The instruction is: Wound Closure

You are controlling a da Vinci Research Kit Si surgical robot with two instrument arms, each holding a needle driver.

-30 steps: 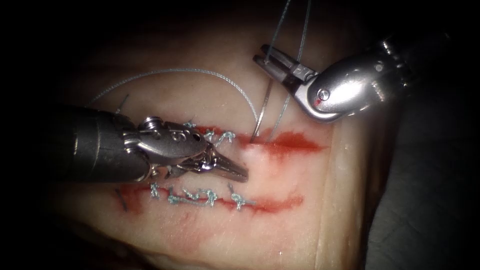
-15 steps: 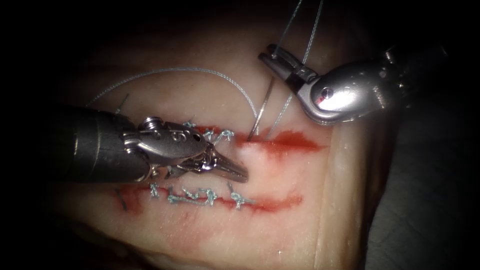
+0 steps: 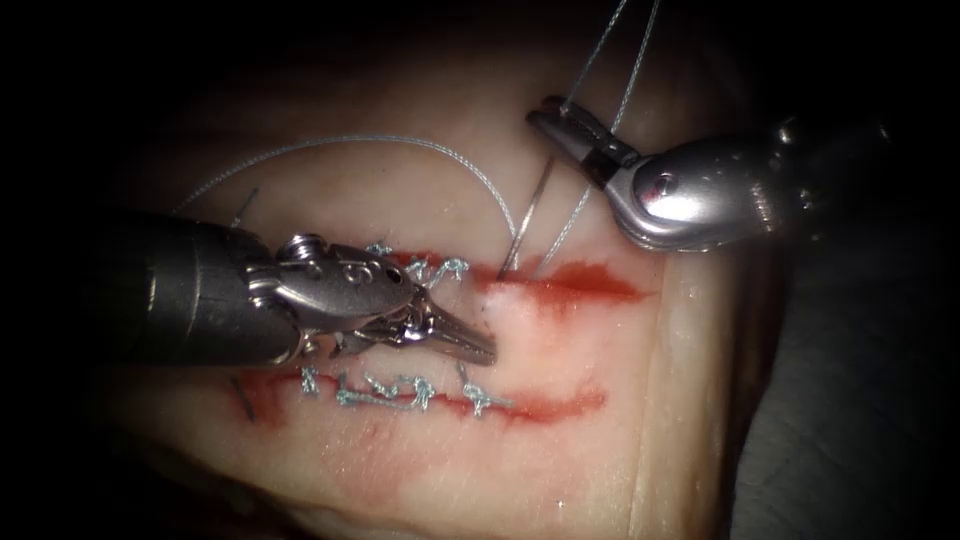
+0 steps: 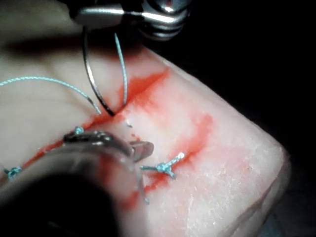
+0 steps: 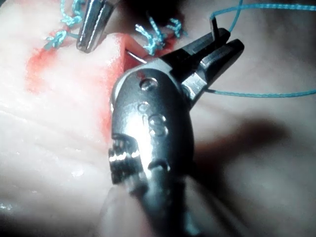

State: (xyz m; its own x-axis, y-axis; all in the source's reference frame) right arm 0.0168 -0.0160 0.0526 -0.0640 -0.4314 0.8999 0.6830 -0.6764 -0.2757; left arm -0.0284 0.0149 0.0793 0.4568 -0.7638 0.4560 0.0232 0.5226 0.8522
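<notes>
Clenched on the needle (image 3: 528, 215) near its thread-bearing end: the right tool (image 3: 568, 120), above the upper cut (image 3: 590, 285) and towards its right part. Sweeps down from those jaws as a fine steel arc and meets the tissue (image 3: 560, 440) at that cut's lower edge, just right of the last knot; appears to sit in the tissue there, with the tip out of sight. Looks light, stiff, polished and slippery, so probably best gripped flat across the shaft, back from the point, since any slack hold would likely let it roll. Trails thread (image 3: 400, 143) in a long loop over the tissue to the left, with further strands rising past the right tool. Seems limp, braided, pale blue-green, easily frayed by a hard pinch. Closed on nothing: the left tool (image 3: 465, 338), its tapered jaws lying pressed together between the upper cut and the lower cut (image 3: 560, 405). Shows rows of knotted stitches (image 3: 440, 268) along the left parts of both cuts, the right parts open and stained with red fluid (image 3: 560, 292). Looks soft, pale, moist and glossy, likely to tear if tugged hard.
</notes>
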